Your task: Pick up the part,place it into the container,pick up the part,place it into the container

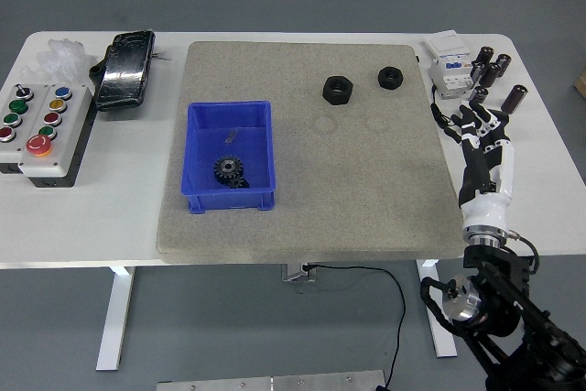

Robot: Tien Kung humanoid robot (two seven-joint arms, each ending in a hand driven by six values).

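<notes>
Two black hex nuts lie at the back of the grey mat: a larger one and a smaller one to its right. A blue bin stands on the mat's left part with black gears inside. My right hand is over the table's right side, just off the mat's right edge, fingers spread and empty. It is well to the right of both nuts. My left arm is out of view.
A white electrical unit and several black cylinders stand at the back right, just behind my right hand. A button box, a black device and crumpled plastic lie on the left.
</notes>
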